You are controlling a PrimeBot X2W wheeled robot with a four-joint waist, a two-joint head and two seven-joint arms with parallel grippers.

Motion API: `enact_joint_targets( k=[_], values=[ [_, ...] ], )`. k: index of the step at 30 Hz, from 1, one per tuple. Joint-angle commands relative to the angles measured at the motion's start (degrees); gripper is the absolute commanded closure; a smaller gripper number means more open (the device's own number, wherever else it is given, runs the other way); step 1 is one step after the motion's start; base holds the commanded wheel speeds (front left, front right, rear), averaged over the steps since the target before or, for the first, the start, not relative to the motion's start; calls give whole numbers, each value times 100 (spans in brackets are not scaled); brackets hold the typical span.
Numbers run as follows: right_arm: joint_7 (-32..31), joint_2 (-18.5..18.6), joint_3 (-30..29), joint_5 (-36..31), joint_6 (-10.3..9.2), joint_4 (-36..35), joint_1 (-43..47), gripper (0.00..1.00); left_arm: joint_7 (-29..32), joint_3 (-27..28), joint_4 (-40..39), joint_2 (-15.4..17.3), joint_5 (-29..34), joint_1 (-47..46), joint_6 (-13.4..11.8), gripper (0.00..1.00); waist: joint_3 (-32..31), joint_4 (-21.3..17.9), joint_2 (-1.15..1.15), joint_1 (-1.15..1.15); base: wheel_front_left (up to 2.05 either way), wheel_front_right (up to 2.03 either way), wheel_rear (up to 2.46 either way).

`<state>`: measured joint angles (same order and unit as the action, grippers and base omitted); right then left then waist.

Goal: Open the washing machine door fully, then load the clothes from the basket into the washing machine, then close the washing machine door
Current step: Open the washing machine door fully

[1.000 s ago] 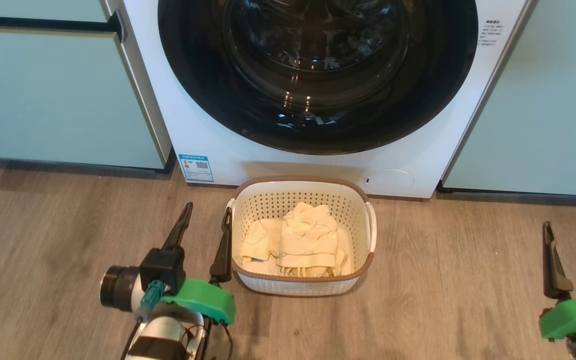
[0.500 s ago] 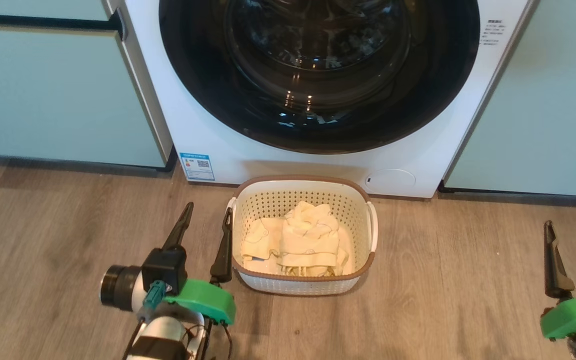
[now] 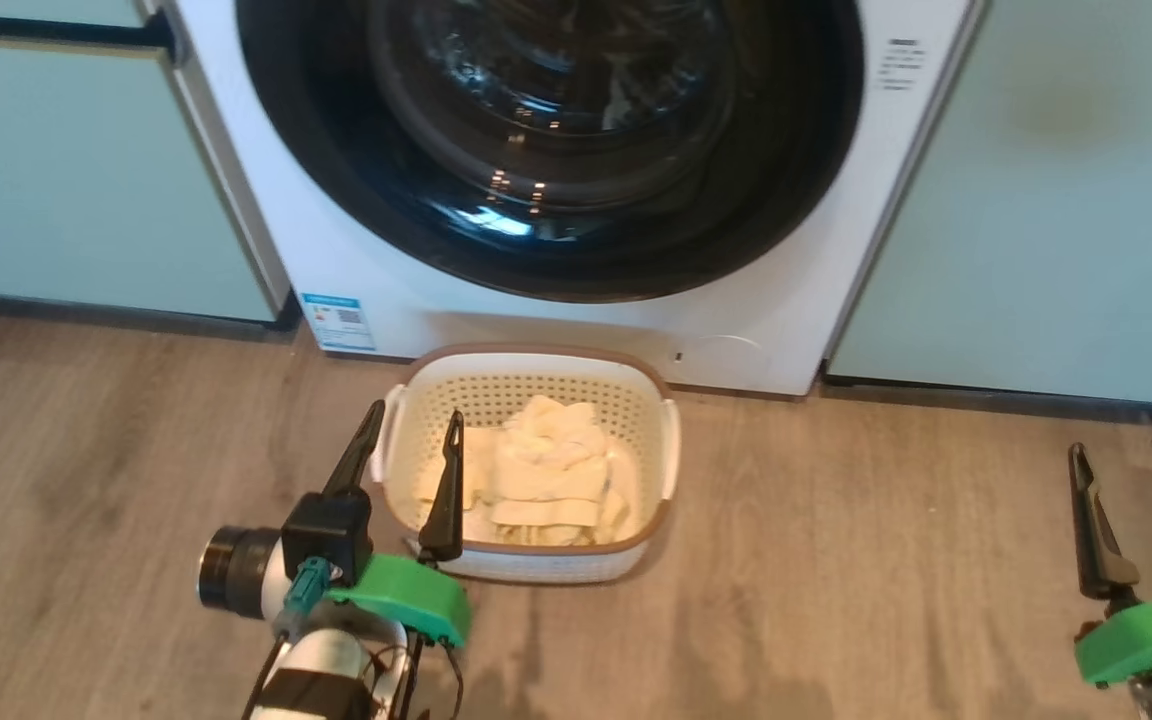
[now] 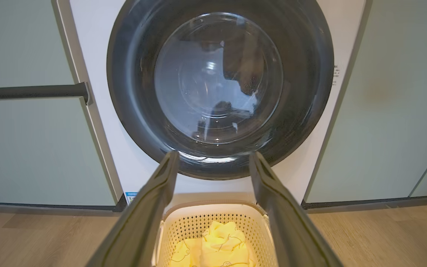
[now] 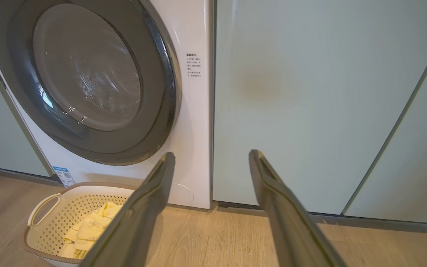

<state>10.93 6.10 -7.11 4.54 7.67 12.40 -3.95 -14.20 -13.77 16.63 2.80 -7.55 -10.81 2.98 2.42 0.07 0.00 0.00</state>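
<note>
Both grippers are spread wide, holding nothing. My left gripper point(image 3: 417, 410) hangs over the left edge of the basket point(image 3: 526, 352), probably not touching it, though that's hard to call from the head view. My right gripper point(image 3: 1117, 447) is well off to the side over the floor point(image 3: 886, 560). The clothes point(image 3: 546, 470) sit in the basket, just in front of the washing machine point(image 3: 396, 290). The left wrist view gets most of the washing machine door point(image 4: 217, 81), shut. The right wrist view catches the printed label point(image 5: 192, 65) beside it.

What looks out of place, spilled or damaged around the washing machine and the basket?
Only a faint brownish smudge on the pale green cabinet panel right of the white washing machine. The cream perforated plastic basket stands upright, its pale yellow fabric clothes inside; nothing spilled.
</note>
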Motion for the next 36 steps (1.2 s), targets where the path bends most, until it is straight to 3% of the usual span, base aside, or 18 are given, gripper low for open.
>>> enact_joint_targets(
  k=[1,15,36],
  values=[
    [79,111,88,8,-19,-187,-291,0,-80,178,-184,56,53,-290,-30,0,4,-2,0,0,123,123,-246],
    [87,113,87,37,-19,-177,-315,0,-80,188,-293,42,31,-276,-9,0,22,-16,0,0,88,88,-176],
    [85,104,74,42,-19,-200,-326,0,-80,201,-344,27,33,-253,-30,0,61,-32,0,0,4,4,-7]
  ],
)
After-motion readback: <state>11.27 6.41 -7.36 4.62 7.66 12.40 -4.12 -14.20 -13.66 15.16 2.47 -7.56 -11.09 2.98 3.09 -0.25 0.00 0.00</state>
